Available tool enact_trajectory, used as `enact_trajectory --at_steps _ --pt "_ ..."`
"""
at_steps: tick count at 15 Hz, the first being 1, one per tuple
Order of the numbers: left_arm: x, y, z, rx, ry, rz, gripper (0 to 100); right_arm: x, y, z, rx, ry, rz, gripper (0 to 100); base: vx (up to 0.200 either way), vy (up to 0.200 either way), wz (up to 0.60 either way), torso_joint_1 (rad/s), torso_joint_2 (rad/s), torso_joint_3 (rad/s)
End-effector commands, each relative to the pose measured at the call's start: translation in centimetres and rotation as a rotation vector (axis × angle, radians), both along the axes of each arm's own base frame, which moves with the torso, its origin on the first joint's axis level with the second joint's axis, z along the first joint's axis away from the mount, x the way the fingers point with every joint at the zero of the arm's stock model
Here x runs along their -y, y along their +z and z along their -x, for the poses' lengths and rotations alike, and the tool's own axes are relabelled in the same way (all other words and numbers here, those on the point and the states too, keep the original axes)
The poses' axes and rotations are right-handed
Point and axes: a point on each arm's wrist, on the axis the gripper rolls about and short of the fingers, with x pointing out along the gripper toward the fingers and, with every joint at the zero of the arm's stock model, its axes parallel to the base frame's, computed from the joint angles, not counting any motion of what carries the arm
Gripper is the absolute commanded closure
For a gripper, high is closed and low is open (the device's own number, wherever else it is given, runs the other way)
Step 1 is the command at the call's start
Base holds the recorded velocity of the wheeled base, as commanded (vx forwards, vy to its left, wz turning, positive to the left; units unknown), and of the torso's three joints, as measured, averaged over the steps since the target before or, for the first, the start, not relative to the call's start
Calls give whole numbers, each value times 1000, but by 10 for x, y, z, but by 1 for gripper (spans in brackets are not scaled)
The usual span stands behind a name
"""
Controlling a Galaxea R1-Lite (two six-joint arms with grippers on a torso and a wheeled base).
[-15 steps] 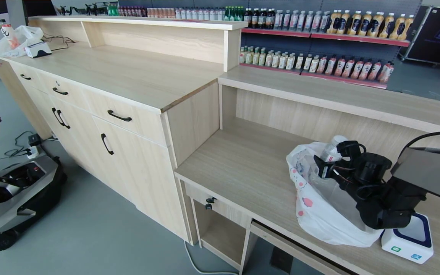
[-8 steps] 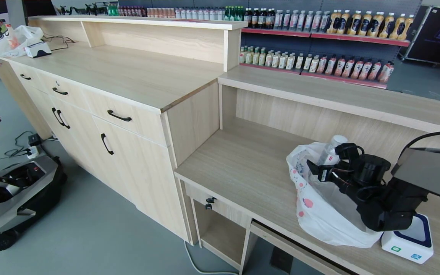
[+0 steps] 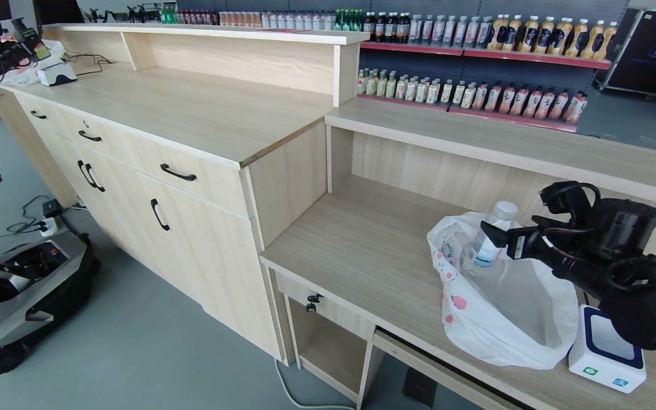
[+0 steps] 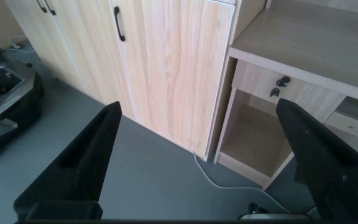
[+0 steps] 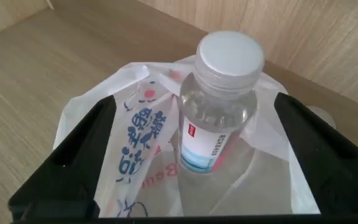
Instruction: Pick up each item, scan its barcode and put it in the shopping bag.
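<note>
- Right gripper (image 5: pixel 194 99): fingers spread wide, one on either side of the water bottle (image 5: pixel 219 118), holding nothing. It sits level with the bottle's neck, above the mouth of the shopping bag (image 5: pixel 135 143).
- Left gripper (image 4: pixel 199 106): fingers likewise spread and empty, hanging over the floor in front of the cabinet doors, well apart from the work.
- Bottle: stands roughly upright inside the bag at its far side, with its white cap above the rim. In my judgement it is already released.
- Bag: soft white plastic, slumped open on the lower counter (image 3: pixel 362 245) at the right. The scanner (image 3: pixel 607 356) sits just beside it, on its right, at the near edge.
- Risk one: the bottle has only limp film around it. A finger brushing it on withdrawal would likely topple it, possibly out over the rim.
- Risk two: a fingertip could catch the bag's rim, dragging the bag along the counter or into the scanner.
- View comparison: the right wrist view establishes a clear gap between each finger and the bottle. In the head view the nearer finger overlaps the bottle's shoulder, so contact cannot be ruled out there.
- The head view supplies the layout of bag, scanner and counter edge.
</note>
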Motion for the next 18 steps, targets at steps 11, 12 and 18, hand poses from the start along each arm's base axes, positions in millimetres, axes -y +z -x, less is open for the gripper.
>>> enact_trajectory --at_steps 11,12,18 --pt "0 0 0 0 0 0 0 86 79 163 -162 -876 61 0 0 0 -491 1 2 3" --pt "0 0 0 0 1 0 0 93 73 162 -207 -935 40 0 0 0 0 0 0 0" --pt "0 0 0 0 1 0 0 140 8 120 -366 -976 -262 0 0 0 0 0 0 0"
